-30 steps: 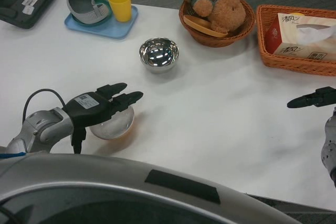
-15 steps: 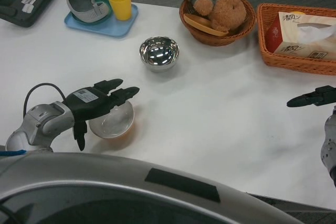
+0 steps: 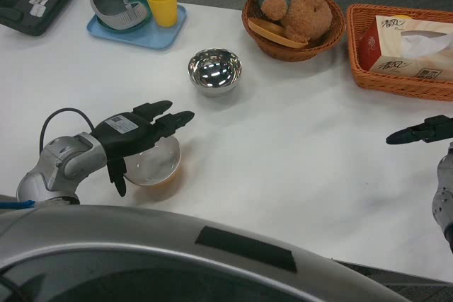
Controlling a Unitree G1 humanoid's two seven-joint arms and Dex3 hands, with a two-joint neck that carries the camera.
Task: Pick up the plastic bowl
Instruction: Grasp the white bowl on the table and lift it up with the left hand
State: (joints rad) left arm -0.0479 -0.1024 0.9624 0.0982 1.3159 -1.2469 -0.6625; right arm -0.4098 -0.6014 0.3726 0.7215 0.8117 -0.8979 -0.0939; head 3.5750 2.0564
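Observation:
The plastic bowl [image 3: 156,165] is clear with an orange tint and stands upright on the white table [image 3: 283,146] near the front left. My left hand [image 3: 138,131] hovers over its left rim, fingers stretched out toward the right and the thumb hanging down beside the bowl. The fingers do not close on the bowl, and part of its rim is hidden under them. My right hand [image 3: 423,131] waits at the right edge of the picture, fingers extended to the left, holding nothing.
A shiny metal bowl [image 3: 214,72] stands behind the plastic one. A blue tray [image 3: 136,32] at the back left carries a yellow cup [image 3: 161,4] and a grey item. A round basket with a teddy bear [image 3: 290,1] and a basket with a tissue box [image 3: 407,47] stand at the back right.
My left hand has drifted slightly right and up over the bowl, and the thumb has moved along with it. The bowl and my right hand have stayed put.

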